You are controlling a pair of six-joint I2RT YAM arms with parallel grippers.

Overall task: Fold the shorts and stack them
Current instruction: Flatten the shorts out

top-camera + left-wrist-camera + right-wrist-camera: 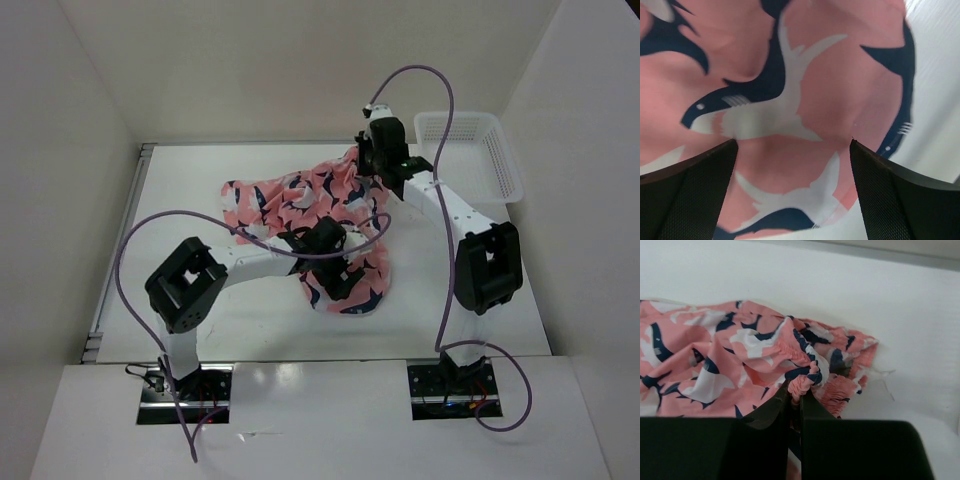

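- The soft salmon-pink fabric shorts (300, 200), printed with navy and white sharks, lie rumpled mid-tabletop (250, 325). They are not flat and not yet folded.
- The cloth spreads two ways. One band runs left to right along the far side. One lobe hangs toward the near edge.
- Right gripper (366, 160): at the far-right corner of the cloth, jaws nearly closed, pinching the gathered elastic waistband (840, 387).
- Left gripper (342, 282): over the near lobe, jaws spread wide, nothing held.
- Key relation: the pinched corner and the near lobe are at opposite ends of the spread. The left gripper is the nearer one to the loose near end, and the cloth lies directly below it. My judgement is that it would have to drop straight down to pinch.
- Left wrist view: left gripper (792, 145) frames the shark print, with the hem edge and bare tabletop at right. I cannot tell whether it is touching the cloth.
- Right wrist view: right gripper (795, 390) shows the waistband ruffle between its tips, which the top view does not resolve.
- Only the top view shows the white plastic mesh basket (470, 116), at far right just beyond the right arm and apart from the shorts.
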